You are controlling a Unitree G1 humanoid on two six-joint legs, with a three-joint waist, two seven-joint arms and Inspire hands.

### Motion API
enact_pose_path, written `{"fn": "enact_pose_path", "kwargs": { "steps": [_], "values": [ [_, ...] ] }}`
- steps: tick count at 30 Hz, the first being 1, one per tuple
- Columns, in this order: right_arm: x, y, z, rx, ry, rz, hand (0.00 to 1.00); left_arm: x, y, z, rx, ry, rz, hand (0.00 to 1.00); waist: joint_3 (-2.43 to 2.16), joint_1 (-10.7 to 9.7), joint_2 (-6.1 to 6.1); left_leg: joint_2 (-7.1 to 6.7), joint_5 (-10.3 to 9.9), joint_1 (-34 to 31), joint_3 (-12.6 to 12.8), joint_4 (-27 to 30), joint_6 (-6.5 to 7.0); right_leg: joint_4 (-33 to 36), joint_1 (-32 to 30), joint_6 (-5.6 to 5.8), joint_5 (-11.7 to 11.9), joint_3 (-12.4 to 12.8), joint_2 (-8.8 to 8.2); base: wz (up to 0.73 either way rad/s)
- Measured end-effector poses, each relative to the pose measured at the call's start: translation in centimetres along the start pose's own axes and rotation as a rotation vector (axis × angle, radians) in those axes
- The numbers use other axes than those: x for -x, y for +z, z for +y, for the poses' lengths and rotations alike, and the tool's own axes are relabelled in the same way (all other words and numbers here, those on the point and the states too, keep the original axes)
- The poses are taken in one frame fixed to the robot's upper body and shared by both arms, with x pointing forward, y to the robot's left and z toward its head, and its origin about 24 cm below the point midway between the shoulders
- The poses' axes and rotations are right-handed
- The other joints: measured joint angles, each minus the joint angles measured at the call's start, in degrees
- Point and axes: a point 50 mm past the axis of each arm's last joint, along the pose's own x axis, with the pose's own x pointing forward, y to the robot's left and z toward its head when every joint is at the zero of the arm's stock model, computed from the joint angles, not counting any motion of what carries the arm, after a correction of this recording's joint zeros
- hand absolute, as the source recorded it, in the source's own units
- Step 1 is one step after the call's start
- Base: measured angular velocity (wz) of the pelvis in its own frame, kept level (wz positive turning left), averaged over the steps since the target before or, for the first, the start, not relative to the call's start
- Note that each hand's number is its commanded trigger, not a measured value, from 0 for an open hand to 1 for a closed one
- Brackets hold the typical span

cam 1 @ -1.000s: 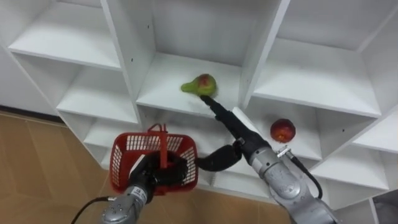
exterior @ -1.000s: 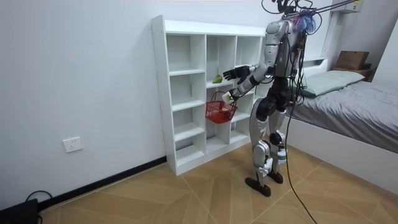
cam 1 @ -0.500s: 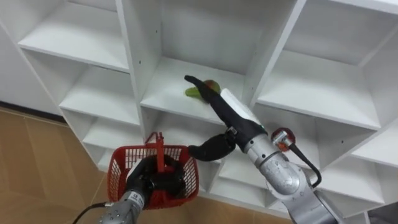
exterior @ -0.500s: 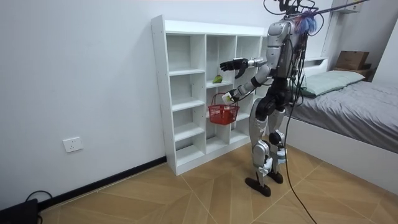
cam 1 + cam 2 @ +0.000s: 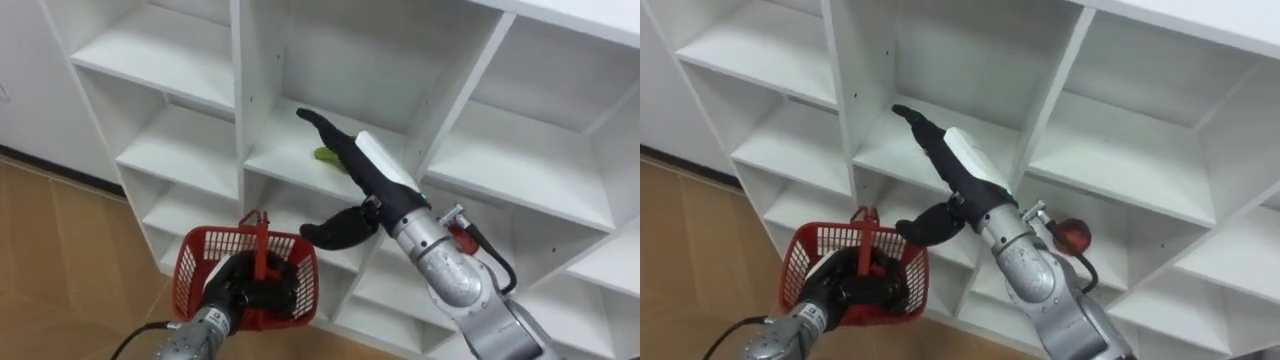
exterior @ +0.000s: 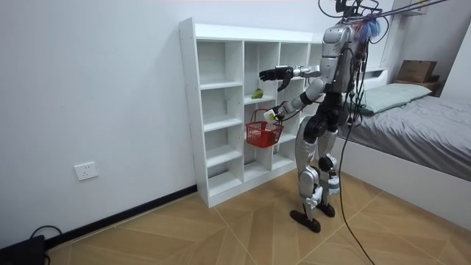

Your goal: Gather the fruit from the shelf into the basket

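Observation:
A green pear (image 5: 323,155) lies on the middle shelf of the white closet (image 5: 246,100), mostly covered by my right hand (image 5: 350,165). That hand is open, its straight fingers stretched into the compartment just over the pear. A red apple (image 5: 462,240) sits one compartment lower to the right, partly behind my right forearm. My left hand (image 5: 243,296) is shut on the handle of a red basket (image 5: 205,270), held low in front of the lower shelves. In the room view I stand facing the closet (image 6: 190,110), with the pear (image 6: 256,93) above the basket (image 6: 263,133).
The other closet compartments around the fruit are bare white shelves with upright dividers. Wooden floor (image 5: 60,260) lies at the lower left. In the room view a bed (image 6: 419,110) stands behind me, with a cardboard box (image 6: 416,70) by it.
My right hand has risen and stretched further into the middle compartment, now covering most of the pear. The basket stays in my left hand. The head camera has shifted.

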Motion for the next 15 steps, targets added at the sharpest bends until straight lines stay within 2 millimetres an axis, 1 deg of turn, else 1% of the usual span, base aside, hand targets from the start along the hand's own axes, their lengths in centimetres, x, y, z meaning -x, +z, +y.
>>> {"fn": "enact_pose_path", "kwargs": {
  "steps": [4, 7, 9, 12, 15],
  "values": [
    [-0.5, 0.2, -1.0, 0.012, -0.046, -0.012, 0.00, 0.0, 0.2, 0.5, -0.003, 0.006, -0.009, 1.00, 0.02, 0.04, -0.80, -0.37, -0.02, -0.13, -1.01, -0.01, 0.06, -0.07, 0.31, 0.14, -0.09, -0.12, 0.01, 0.11],
    [-1.2, -0.3, -2.5, 0.022, -0.093, 0.002, 0.00, 0.1, 0.3, 0.9, -0.056, 0.014, -0.002, 1.00, 0.12, -0.13, -1.71, -0.54, -0.02, -0.09, -1.89, 0.18, 0.07, -0.71, 1.03, 0.14, -0.08, -0.05, 0.14, 0.15],
    [-1.8, -0.7, -3.6, 0.039, -0.126, 0.022, 0.00, 0.2, 0.2, 1.0, -0.092, 0.012, 0.014, 1.00, 0.04, 0.13, -2.22, -0.47, -0.04, -0.26, -2.03, 0.25, 0.06, -0.71, 1.00, 0.14, -0.06, -0.21, 0.20, 0.08],
    [-1.9, -1.0, -4.2, 0.027, -0.157, 0.030, 0.00, 0.2, 0.0, 1.1, -0.109, 0.004, 0.035, 1.00, 0.02, 0.14, -2.35, -0.48, -0.07, -0.31, -2.28, 0.30, 0.08, -0.68, 1.01, 0.17, -0.05, -1.14, 0.08, 0.08],
    [-1.8, -1.2, -4.8, -0.015, -0.209, 0.039, 0.00, 0.3, -0.2, 1.3, -0.102, 0.002, 0.052, 1.00, 0.01, 0.22, -2.87, -0.46, -0.09, -0.78, -2.80, 0.53, 0.03, -0.73, 0.84, 0.18, -0.05, -1.50, 0.13, 0.09]
  ]
}}
